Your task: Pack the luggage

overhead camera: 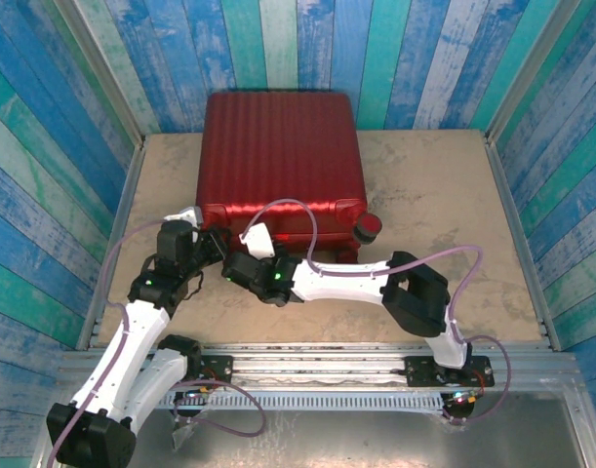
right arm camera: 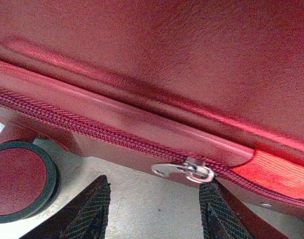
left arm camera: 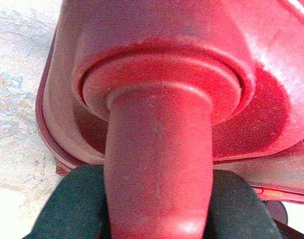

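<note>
One closed luggage (overhead camera: 278,146); left fingers (left arm camera: 67,209) pinch its wheel stem (left arm camera: 159,169), right fingers (right arm camera: 87,211) spread.

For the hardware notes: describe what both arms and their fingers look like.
The left arm and right arm both have smooth white links joined by bulky black joints, each with a small green light near the wrist. Thin lilac cables loop along them. The right arm's fingers are black with cross-hatched pads.
</note>
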Robot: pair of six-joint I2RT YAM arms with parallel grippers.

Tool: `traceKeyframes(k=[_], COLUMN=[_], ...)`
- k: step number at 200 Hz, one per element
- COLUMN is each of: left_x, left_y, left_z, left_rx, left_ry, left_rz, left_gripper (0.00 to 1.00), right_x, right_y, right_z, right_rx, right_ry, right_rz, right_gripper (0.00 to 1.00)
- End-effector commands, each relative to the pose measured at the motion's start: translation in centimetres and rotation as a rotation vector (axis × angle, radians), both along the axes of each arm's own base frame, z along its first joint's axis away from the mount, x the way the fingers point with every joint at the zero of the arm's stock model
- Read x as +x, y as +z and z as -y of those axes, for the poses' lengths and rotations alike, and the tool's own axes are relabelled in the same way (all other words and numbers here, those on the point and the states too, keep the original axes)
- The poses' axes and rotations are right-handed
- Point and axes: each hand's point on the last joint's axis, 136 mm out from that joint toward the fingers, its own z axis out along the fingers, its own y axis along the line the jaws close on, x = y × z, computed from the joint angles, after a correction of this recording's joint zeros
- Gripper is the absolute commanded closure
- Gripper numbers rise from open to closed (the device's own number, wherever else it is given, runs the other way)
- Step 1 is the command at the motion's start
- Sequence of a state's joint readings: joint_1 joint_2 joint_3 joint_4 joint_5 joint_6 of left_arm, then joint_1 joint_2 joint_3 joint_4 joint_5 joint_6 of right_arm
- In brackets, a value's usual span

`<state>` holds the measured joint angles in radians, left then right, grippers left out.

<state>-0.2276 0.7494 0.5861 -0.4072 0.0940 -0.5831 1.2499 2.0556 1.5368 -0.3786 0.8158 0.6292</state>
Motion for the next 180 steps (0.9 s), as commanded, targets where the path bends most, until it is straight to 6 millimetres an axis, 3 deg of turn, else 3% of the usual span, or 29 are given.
traceKeyframes(k=[1,14,29,52,68,101,128,180], left_x=[-0.2,-0.2,-0.2,-0.1,-0.1,-0.1,-0.1,0.0], left_y=[1.3,1.3,1.3,1.6,1.7,2.1,2.0,1.9], left_z=[0.9,0.8,0.6,0.5,0.1,-0.2,-0.1,-0.3], left_rx=[-0.023,-0.023,-0.018,-0.004,0.011,0.032,0.023,0.034], left_ry=[-0.052,-0.048,-0.042,-0.037,-0.025,-0.015,-0.020,-0.012], left_rz=[0.036,0.036,0.040,0.043,0.044,0.053,0.055,0.051], left_gripper=[1.00,1.00,1.00,1.00,1.00,1.00,1.00,1.00], right_x=[1.7,2.6,3.6,4.1,4.0,3.1,1.9,1.1], right_y=[-0.6,-1.0,-1.1,-0.4,0.4,0.1,-0.4,-0.7], right_z=[0.8,1.6,2.7,4.1,4.2,8.1,11.2,11.8], right_rx=[-0.026,-0.055,-0.053,-0.020,0.061,0.284,0.205,0.165], right_ry=[-0.081,-0.138,-0.198,-0.201,-0.096,0.133,0.188,0.240], right_rz=[0.027,0.060,0.098,0.105,0.085,-0.113,-0.137,-0.139], right_gripper=[0.51,0.57,0.77,0.98,1.00,1.00,0.99,1.00])
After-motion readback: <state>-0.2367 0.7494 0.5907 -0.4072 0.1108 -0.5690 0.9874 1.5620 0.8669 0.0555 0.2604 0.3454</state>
